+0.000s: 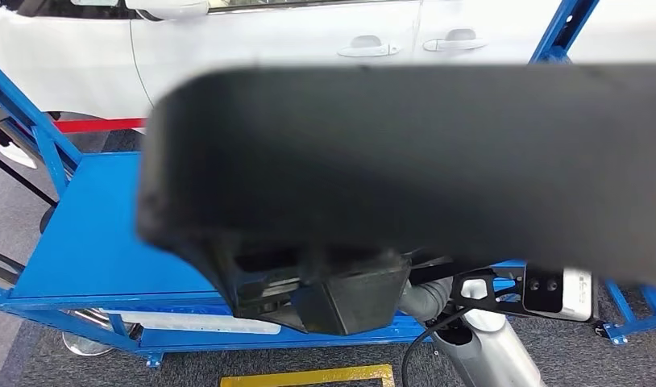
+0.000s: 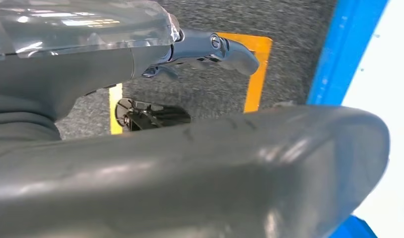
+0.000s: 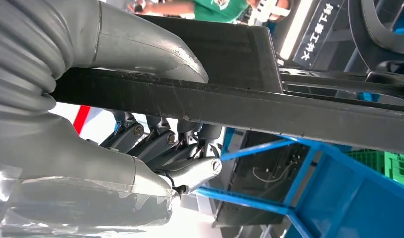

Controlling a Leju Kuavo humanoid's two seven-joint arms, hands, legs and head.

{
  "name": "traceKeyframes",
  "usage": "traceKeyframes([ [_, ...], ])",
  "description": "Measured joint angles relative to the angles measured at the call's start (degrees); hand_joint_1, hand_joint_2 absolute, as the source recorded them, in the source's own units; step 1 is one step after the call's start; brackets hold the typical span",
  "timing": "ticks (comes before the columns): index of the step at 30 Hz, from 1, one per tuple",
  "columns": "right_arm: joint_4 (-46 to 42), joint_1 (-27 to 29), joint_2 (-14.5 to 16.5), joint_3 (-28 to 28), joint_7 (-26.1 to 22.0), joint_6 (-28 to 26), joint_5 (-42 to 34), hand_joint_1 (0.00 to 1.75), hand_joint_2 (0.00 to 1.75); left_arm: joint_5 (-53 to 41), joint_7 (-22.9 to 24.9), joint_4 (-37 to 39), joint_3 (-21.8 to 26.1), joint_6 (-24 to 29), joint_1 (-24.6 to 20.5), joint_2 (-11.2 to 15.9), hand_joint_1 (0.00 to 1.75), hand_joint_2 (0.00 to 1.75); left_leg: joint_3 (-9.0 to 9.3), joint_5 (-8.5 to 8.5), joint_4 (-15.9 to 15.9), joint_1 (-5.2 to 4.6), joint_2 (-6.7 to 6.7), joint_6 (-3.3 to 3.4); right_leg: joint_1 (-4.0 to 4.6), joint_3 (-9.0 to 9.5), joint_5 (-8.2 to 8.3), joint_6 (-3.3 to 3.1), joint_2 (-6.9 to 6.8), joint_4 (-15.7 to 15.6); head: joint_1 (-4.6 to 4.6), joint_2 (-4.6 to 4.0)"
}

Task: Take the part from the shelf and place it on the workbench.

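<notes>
Right robot hand [image 3: 155, 148] grips the long black plastic part [image 1: 405, 161] above the blue metal bench [image 1: 91, 234]; left robot hand [image 2: 210, 49] is empty over the floor.

Head view looks forward and down, very near the black part [image 1: 405, 161], blurred across frame centre, blue workbench [image 1: 91, 234] lower left. Left wrist view faces the floor, close against the left thumb. Right wrist view sits close behind right hand [image 3: 160, 144]. Head and right wrist views share the part.

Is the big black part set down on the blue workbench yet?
No. The big black plastic part is held above the blue workbench, clamped by the right hand.
</notes>
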Motion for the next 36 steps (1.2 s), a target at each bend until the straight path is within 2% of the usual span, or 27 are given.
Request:
traceKeyframes([
  [1, 0.1, -0.2, -0.3, 0.2, 0.1, -0.1, -0.4, 1.73, 1.75, 0.2, 0.5, 0.0, 0.2, 0.1, 0.0, 0.0, 0.00, 0.00, 0.83, 1.13, -1.3, -0.04, 0.00, 0.21, 0.19, -0.03, 0.03, -0.05, 0.00, 0.0, -0.01, 0.00],
  [3, 0.3, -0.7, -1.0, 0.7, 0.4, -0.5, -1.2, 1.73, 1.75, 0.6, 1.5, 0.0, 0.5, 0.7, 0.0, 0.1, 0.00, 0.00, 4.86, 4.67, -8.8, -0.30, 0.05, 1.01, 0.48, -0.02, 0.07, -0.06, 0.00, 0.2, 0.00, 0.00],
  [5, 0.8, -1.4, -1.7, 1.3, 0.8, -0.9, -1.7, 1.73, 1.75, 0.9, 2.0, 0.0, 0.9, 1.3, 0.0, 0.2, 0.00, 0.00, 7.79, 6.61, -14.8, -0.64, 0.18, 1.69, 0.72, -0.17, 0.17, 0.14, -0.04, 0.5, 0.03, 0.00],
  [7, 1.1, -1.7, -2.3, 2.1, 1.4, -1.6, -2.0, 1.73, 1.75, 1.1, 2.2, 0.0, 1.2, 1.6, 0.2, 0.3, 0.00, 0.00, 8.11, 6.93, -16.1, -0.88, 0.21, 2.02, 0.70, -0.38, 0.40, 0.57, -0.11, 0.6, 0.05, 0.00],
  [9, 0.9, -1.9, -2.6, 2.8, 2.9, -3.1, -2.1, 1.73, 1.75, 0.8, 2.5, 0.0, 1.4, 1.4, 0.5, 0.3, 0.00, 0.00, 8.22, 7.51, -16.5, -0.67, 0.24, 2.42, 0.68, -0.52, 0.33, 1.14, -0.06, 0.7, 0.04, 0.00],
  [10, 0.6, -2.0, -2.6, 3.0, 3.6, -4.0, -2.2, 1.73, 1.75, 0.5, 2.6, 0.0, 1.4, 1.3, 0.5, 0.3, 0.00, 0.00, 8.28, 7.84, -16.8, -0.45, 0.30, 2.64, 0.66, -0.88, -0.45, 1.52, -0.01, 1.6, 0.09, 0.00],
  [11, 0.2, -2.1, -2.8, 3.2, 4.3, -4.8, -2.1, 1.73, 1.75, 0.2, 2.8, 0.0, 1.4, 1.1, 0.5, 0.3, 0.00, 0.00, 8.30, 8.14, -17.1, -0.19, 0.36, 2.82, 0.53, -1.70, -1.89, 1.96, 0.04, 3.6, 0.14, 0.00],
  [13, -0.5, -2.1, -3.1, 3.6, 5.0, -6.1, -1.7, 1.73, 1.75, -0.1, 3.1, 0.0, 1.4, 0.9, 0.4, 0.3, 0.00, 0.00, 8.06, 8.39, -17.2, 0.05, 0.41, 2.97, -0.22, -4.56, -5.77, 2.85, 0.05, 10.4, 0.25, 0.00],
  [14, -0.8, -2.1, -3.3, 3.7, 5.2, -6.8, -1.3, 1.73, 1.75, -0.2, 3.2, 0.0, 1.4, 0.8, 0.4, 0.3, 0.00, 0.00, 7.96, 8.43, -17.1, 0.14, 0.41, 2.93, -0.63, -6.01, -7.14, 3.24, 0.03, 13.8, 0.25, 0.00],
  [15, -1.0, -2.0, -3.5, 3.9, 5.3, -7.5, -0.9, 1.73, 1.75, -0.4, 3.2, 0.0, 1.4, 0.7, 0.5, 0.3, 0.00, 0.00, 7.90, 8.44, -17.1, 0.27, 0.41, 2.83, -1.00, -6.79, -7.50, 3.59, 0.00, 15.7, 0.25, 0.00],
  [16, -1.3, -2.0, -3.7, 4.0, 5.3, -8.3, -0.5, 1.73, 1.75, -0.6, 3.3, 0.0, 1.4, 0.6, 0.4, 0.3, 0.00, 0.00, 7.89, 8.42, -17.0, 0.48, 0.39, 2.64, -1.33, -6.54, -6.76, 3.93, -0.02, 15.6, 0.25, 0.00],
  [17, -1.6, -2.0, -3.9, 4.0, 5.3, -8.9, -0.2, 1.73, 1.75, -0.7, 3.3, 0.0, 1.4, 0.6, 0.4, 0.3, 0.00, 0.00, 7.93, 8.34, -17.0, 0.75, 0.36, 2.36, -1.63, -5.18, -5.07, 4.25, -0.03, 13.1, 0.24, 0.00],
  [19, -2.3, -2.1, -4.3, 4.0, 5.2, -10.0, 0.4, 1.73, 1.75, -1.0, 3.5, 0.0, 1.4, 0.6, 0.3, 0.3, 0.00, 0.00, 7.99, 8.07, -16.8, 1.11, 0.25, 1.53, -1.95, -1.15, -1.72, 4.74, 0.03, 5.2, 0.28, 0.00],
  [20, -2.6, -2.2, -4.5, 4.0, 5.1, -10.5, 0.7, 1.73, 1.75, -1.1, 3.6, 0.0, 1.4, 0.7, 0.2, 0.3, 0.00, 0.00, 7.91, 7.94, -16.6, 1.14, 0.18, 1.04, -1.91, 0.18, -1.00, 4.57, 0.09, 2.4, 0.30, 0.00],
  [21, -2.9, -2.2, -4.7, 3.9, 5.0, -11.0, 1.0, 1.73, 1.75, -1.1, 3.7, 0.0, 1.4, 0.8, 0.2, 0.3, 0.00, 0.00, 7.77, 7.94, -16.4, 1.06, 0.14, 0.54, -1.79, 0.75, -0.85, 4.20, 0.17, 1.0, 0.32, 0.00],
  [24, -3.2, -2.1, -5.3, 3.8, 4.3, -11.5, 1.8, 1.73, 1.75, -1.3, 4.3, 0.0, 1.4, 1.4, 0.2, 0.2, 0.00, 0.00, 7.52, 7.90, -16.3, 1.14, 0.14, -0.53, -1.53, 0.40, -0.82, 2.68, 0.22, 0.9, 0.31, 0.00],
  [25, -3.2, -2.1, -5.5, 3.7, 3.8, -11.4, 2.2, 1.73, 1.75, -1.4, 4.5, 0.0, 1.4, 1.6, 0.3, 0.1, 0.00, 0.00, 7.26, 7.10, -15.6, 1.23, 0.17, -0.66, -1.51, 0.31, -0.70, 2.27, 0.16, 0.8, 0.31, 0.00],
  [27, -3.2, -1.8, -5.9, 3.6, 2.0, -11.0, 3.3, 1.73, 1.75, -1.5, 4.9, 0.0, 1.4, 2.1, 0.2, 0.1, 0.00, 0.00, 5.46, 3.56, -10.9, 1.27, 0.23, -0.69, -1.35, 0.07, -0.39, 1.44, -0.01, 0.6, 0.29, 0.00],
  [29, -3.2, -1.2, -6.2, 3.5, 0.0, -10.4, 4.7, 1.73, 1.75, -1.5, 5.2, 0.0, 1.4, 2.4, 0.3, 0.0, 0.00, 0.00, 2.52, -0.47, -3.2, 1.04, 0.23, -0.48, -0.82, -0.46, -0.07, 0.79, -0.11, 0.7, 0.29, 0.00],
  [30, -3.1, -0.8, -6.5, 3.5, -0.7, -10.0, 5.4, 1.73, 1.75, -1.6, 5.2, 0.0, 1.4, 2.6, 0.4, 0.0, 0.00, 0.00, 1.67, -1.39, -0.6, 0.86, 0.23, -0.27, -0.49, -0.75, 0.13, 0.52, -0.10, 0.7, 0.29, 0.00],
  [31, -3.0, -0.3, -6.8, 3.4, -1.2, -9.7, 5.8, 1.73, 1.75, -1.6, 5.3, 0.0, 1.4, 2.7, 0.4, -0.1, 0.00, 0.00, 1.83, -1.20, -0.2, 0.63, 0.22, 0.08, -0.15, -1.05, 0.35, 0.30, -0.04, 0.7, 0.29, 0.00],
  [32, -2.9, 0.0, -7.1, 3.3, -1.8, -9.5, 6.1, 1.73, 1.75, -1.7, 5.3, 0.0, 1.4, 2.8, 0.4, -0.1, 0.00, 0.00, 3.16, 0.00, -2.2, 0.35, 0.18, 0.59, 0.17, -1.29, 0.58, 0.15, 0.09, 0.8, 0.29, 0.00],
  [34, -2.8, 0.6, -7.6, 2.9, -2.8, -9.0, 6.5, 1.73, 1.75, -1.7, 5.3, 0.0, 1.4, 2.9, 0.4, -0.2, 0.00, 0.00, 7.82, 3.06, -10.2, -0.36, -0.15, 2.07, 0.67, -1.64, 1.13, 0.09, 0.40, 0.8, 0.32, 0.00],
  [35, -2.8, 0.8, -7.8, 2.7, -3.2, -8.9, 6.7, 1.73, 1.75, -1.7, 5.3, 0.0, 1.4, 3.0, 0.4, -0.2, 0.00, 0.00, 9.61, 4.11, -13.6, -0.68, -0.24, 2.60, 0.76, -1.75, 1.43, 0.21, 0.53, 0.8, 0.33, 0.00],
  [36, -2.8, 1.0, -8.0, 2.6, -3.5, -8.7, 6.9, 1.73, 1.75, -1.8, 5.3, 0.0, 1.4, 3.0, 0.4, -0.2, 0.00, 0.00, 10.63, 4.65, -15.6, -0.95, -0.31, 2.95, 0.73, -1.85, 1.73, 0.44, 0.60, 0.8, 0.34, 0.00],
])
